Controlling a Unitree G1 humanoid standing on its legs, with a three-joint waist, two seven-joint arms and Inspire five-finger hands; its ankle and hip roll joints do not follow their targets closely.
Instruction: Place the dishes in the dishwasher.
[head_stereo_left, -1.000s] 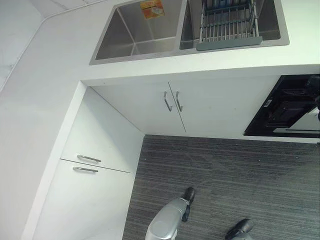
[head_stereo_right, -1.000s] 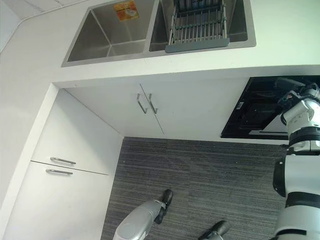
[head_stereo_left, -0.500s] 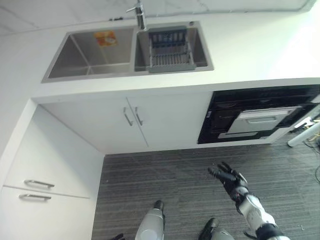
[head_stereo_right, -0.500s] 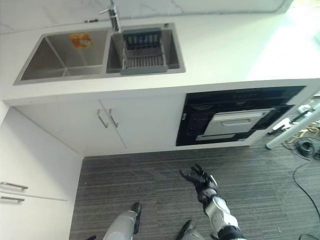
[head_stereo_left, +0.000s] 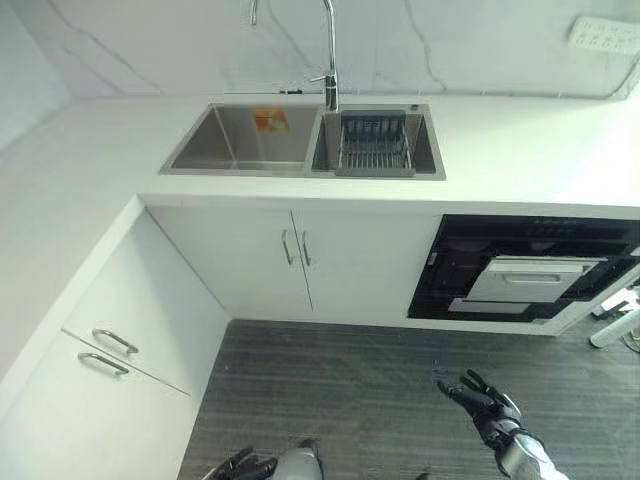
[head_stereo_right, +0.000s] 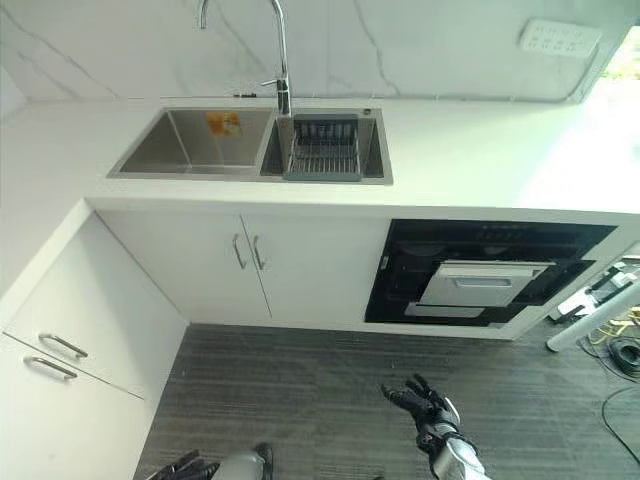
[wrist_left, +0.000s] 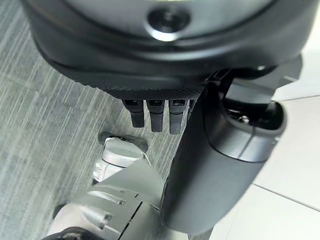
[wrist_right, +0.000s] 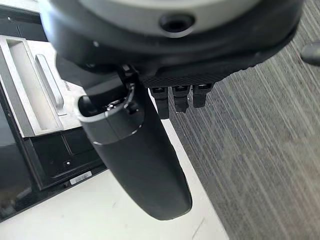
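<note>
The black dishwasher (head_stereo_left: 530, 270) sits under the white counter at the right, with a silver handled panel (head_stereo_left: 525, 280) across its front. That panel (wrist_right: 30, 85) also shows past my right hand in the right wrist view. My right hand (head_stereo_left: 482, 402) hangs open over the grey floor in front of the dishwasher, apart from it and holding nothing. My left hand (head_stereo_left: 240, 465) is low at the bottom edge, open and empty, with its fingers (wrist_left: 150, 112) over the floor. A grey dish rack (head_stereo_left: 373, 145) rests in the right sink basin; I cannot make out dishes in it.
A double steel sink (head_stereo_left: 240, 140) with a tall tap (head_stereo_left: 330, 50) is set in the counter (head_stereo_left: 520, 150). White cupboard doors (head_stereo_left: 300, 250) stand below it and on the left run. A white leg (head_stereo_left: 615, 330) stands at the far right.
The whole picture has shifted as the head camera moved. My right hand, up by the dishwasher a second ago, now hangs lower over the floor. My left hand has come into view.
</note>
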